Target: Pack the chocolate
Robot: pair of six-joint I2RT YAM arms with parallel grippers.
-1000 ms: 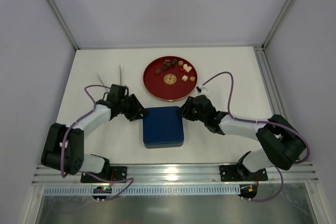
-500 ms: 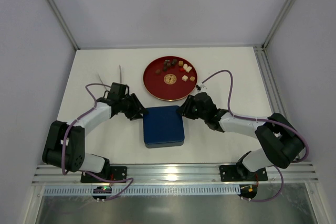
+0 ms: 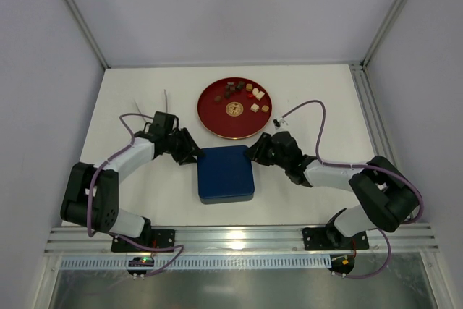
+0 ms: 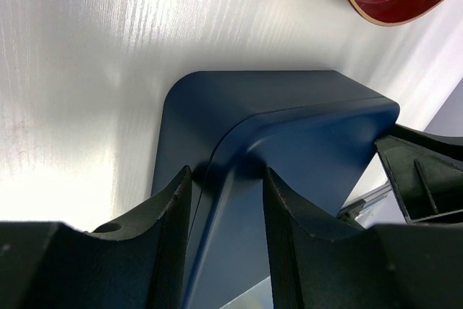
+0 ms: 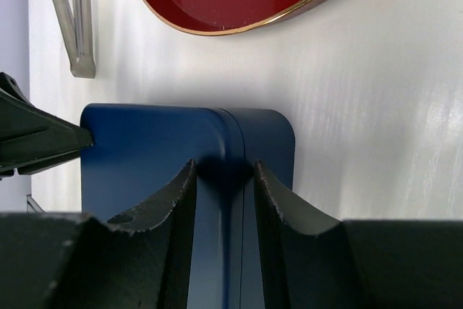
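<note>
The left end effector (image 3: pixel 192 155) and right end effector (image 3: pixel 255 154) each pinch an upper corner of the dark blue lid (image 3: pixel 225 175) at centre frame. The chocolate (image 3: pixel 242 92) lies on the red plate (image 3: pixel 211 119) above.

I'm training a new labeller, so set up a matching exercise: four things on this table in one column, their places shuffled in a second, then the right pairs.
Things
1. dark blue square lid
2. round red plate with gold rim
3. small brown and cream chocolates
4. slim metal tongs

Places
a. on the white table, left of the plate
b. on the plate's far half
c. between the plate and the table's near edge
d. far centre of the table

Pairs: 1-c, 2-d, 3-b, 4-a
</note>
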